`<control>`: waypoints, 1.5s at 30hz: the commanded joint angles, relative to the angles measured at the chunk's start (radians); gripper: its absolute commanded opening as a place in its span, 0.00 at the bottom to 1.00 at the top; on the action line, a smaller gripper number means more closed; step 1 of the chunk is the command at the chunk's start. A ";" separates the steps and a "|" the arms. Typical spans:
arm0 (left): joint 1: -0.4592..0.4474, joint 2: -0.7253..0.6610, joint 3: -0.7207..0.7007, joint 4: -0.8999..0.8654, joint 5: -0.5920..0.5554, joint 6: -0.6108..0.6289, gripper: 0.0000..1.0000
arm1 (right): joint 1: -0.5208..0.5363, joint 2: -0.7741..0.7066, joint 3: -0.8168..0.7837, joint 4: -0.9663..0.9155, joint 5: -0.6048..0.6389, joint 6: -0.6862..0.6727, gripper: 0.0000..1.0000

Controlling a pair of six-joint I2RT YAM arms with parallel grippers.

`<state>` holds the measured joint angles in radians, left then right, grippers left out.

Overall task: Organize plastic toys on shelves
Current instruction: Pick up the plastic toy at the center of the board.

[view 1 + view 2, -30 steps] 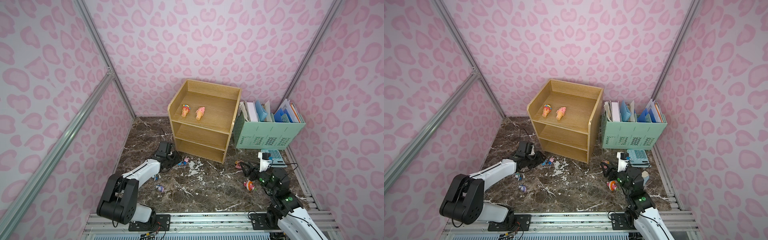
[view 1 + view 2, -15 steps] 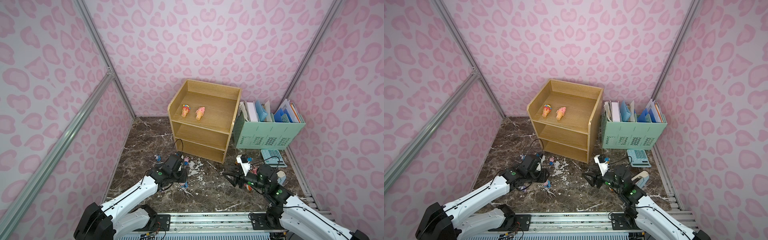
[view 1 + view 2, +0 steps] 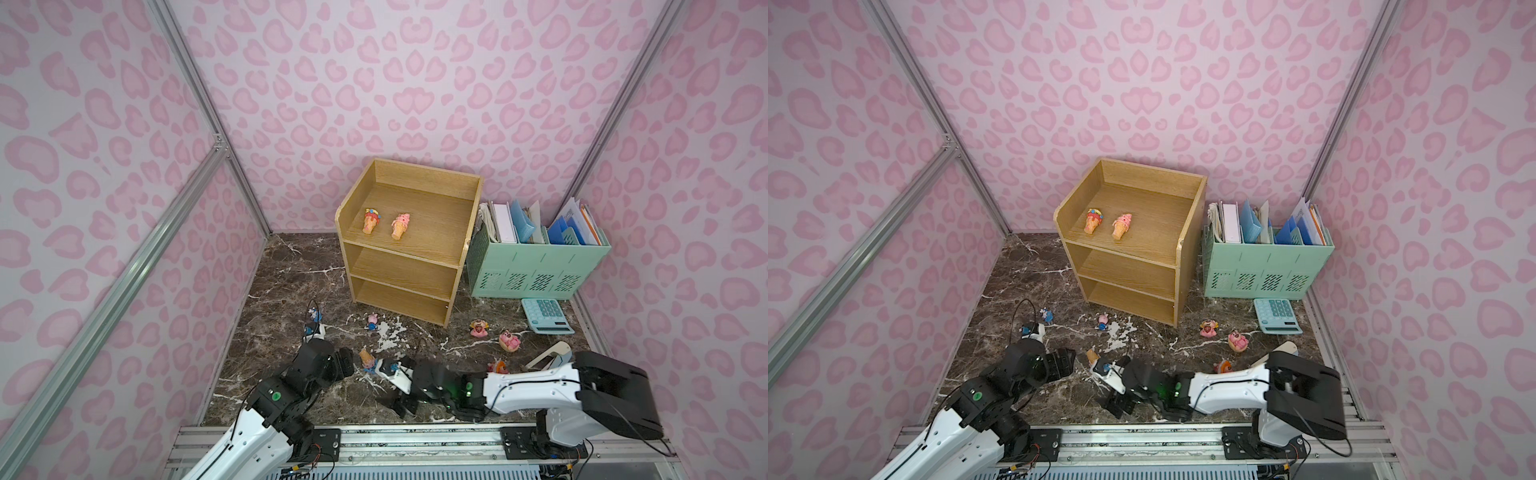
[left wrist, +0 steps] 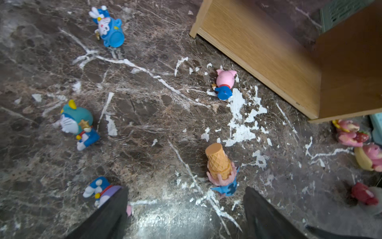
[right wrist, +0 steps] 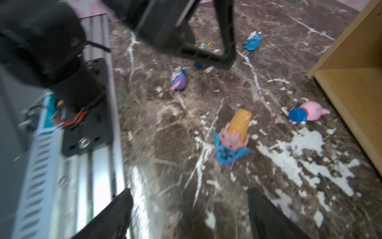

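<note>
Here, left gripper (image 4: 186,192) and right gripper (image 5: 188,191) both hang open and empty over the near tabletop (image 3: 282,291), cone toy (image 4: 219,163) lying between them; best one arm alone straddles its waffle sides squarely, then closes.

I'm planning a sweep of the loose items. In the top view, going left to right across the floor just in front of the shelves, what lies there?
blue-white figurine → small pink pig figurine → first chubby pink character → second chubby pink character → mint calculator
</note>
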<state>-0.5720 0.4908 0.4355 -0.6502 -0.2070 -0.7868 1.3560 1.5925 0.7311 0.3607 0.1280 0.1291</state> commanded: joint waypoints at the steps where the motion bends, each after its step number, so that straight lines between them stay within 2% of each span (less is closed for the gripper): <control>1: 0.019 -0.073 0.015 -0.039 -0.059 -0.057 0.90 | -0.004 0.118 0.108 -0.101 0.108 -0.025 0.88; 3: 0.021 -0.120 0.050 -0.105 -0.108 -0.057 0.90 | -0.010 0.163 0.135 -0.076 0.094 -0.019 0.88; 8: 0.021 -0.193 0.132 -0.222 -0.218 -0.046 0.91 | -0.080 0.259 0.249 -0.168 0.072 0.063 0.86; 13: 0.021 -0.193 0.154 -0.235 -0.242 -0.046 0.91 | -0.133 0.347 0.336 -0.219 0.006 0.075 0.80; 18: 0.021 -0.202 0.159 -0.242 -0.245 -0.041 0.92 | -0.133 0.402 0.389 -0.264 -0.053 0.069 0.75; 22: 0.021 -0.219 0.157 -0.242 -0.227 -0.043 0.92 | -0.135 0.415 0.392 -0.299 -0.083 0.076 0.59; 29: 0.021 -0.218 0.158 -0.223 -0.163 -0.046 0.91 | -0.137 0.327 0.299 -0.223 -0.128 -0.019 0.18; 32: 0.021 -0.218 0.169 -0.222 -0.126 -0.042 0.92 | -0.138 0.273 0.272 -0.215 -0.147 -0.098 0.15; 34: 0.021 -0.215 0.182 -0.213 -0.074 -0.021 0.91 | -0.138 0.214 0.243 -0.225 -0.169 -0.171 0.15; 36: 0.021 -0.210 0.193 -0.178 0.035 0.015 0.91 | -0.138 0.127 0.198 -0.252 -0.179 -0.253 0.15; 39: 0.021 -0.210 0.194 -0.096 0.262 0.028 0.90 | -0.150 -0.032 0.141 -0.332 -0.165 -0.358 0.15; 42: 0.021 -0.209 0.175 0.001 0.462 0.001 0.89 | -0.187 -0.195 0.117 -0.459 -0.215 -0.442 0.14; 45: 0.020 -0.180 0.119 0.224 0.691 -0.071 0.89 | -0.198 -0.335 0.115 -0.582 -0.221 -0.543 0.15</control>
<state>-0.5510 0.2909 0.5838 -0.6540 0.1890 -0.8017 1.1591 1.3350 0.8482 -0.0727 -0.0582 -0.2691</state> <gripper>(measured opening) 0.893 0.424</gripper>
